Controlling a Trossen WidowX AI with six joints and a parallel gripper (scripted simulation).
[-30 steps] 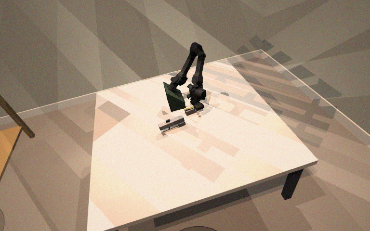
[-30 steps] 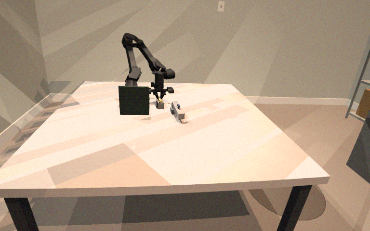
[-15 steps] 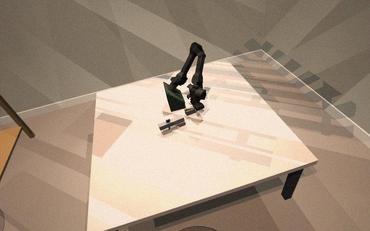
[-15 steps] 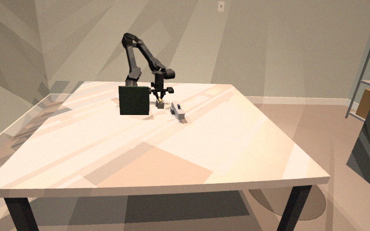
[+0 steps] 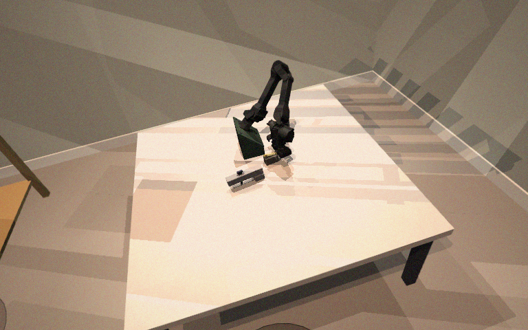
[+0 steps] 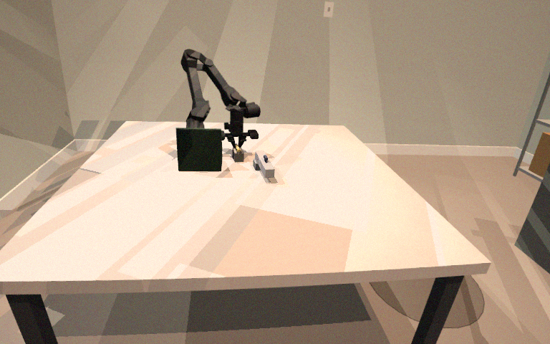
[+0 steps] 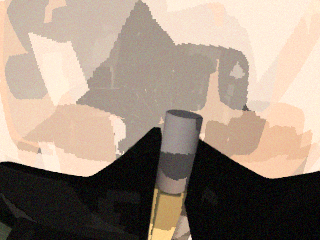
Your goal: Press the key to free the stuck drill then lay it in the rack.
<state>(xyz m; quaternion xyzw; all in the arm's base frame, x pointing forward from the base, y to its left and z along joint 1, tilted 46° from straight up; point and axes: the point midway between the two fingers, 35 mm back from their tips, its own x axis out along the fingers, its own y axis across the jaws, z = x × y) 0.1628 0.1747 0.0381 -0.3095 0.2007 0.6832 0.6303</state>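
Observation:
My gripper (image 5: pixel 278 152) (image 6: pixel 238 145) (image 7: pixel 167 135) is shut on the drill (image 5: pixel 269 155) (image 6: pixel 238 150) (image 7: pixel 175 180), a thin rod with a yellow body and a grey tip. It holds the drill right over the small dark rack (image 5: pixel 271 160) (image 6: pixel 238 157) on the table; I cannot tell whether the drill touches the rack. The grey fixture block (image 5: pixel 245 179) (image 6: pixel 266 167) lies a little nearer the front, with the dark blue key (image 5: pixel 239 171) (image 6: pixel 265 157) on its top. The rack does not show in the wrist view.
A dark green box (image 5: pixel 249 140) (image 6: pixel 199 149) stands close beside the gripper, in front of the arm's base. The white table (image 5: pixel 272 240) (image 6: pixel 243 243) stretches wide in front. A shelf (image 6: pixel 539 154) stands off the table at the right.

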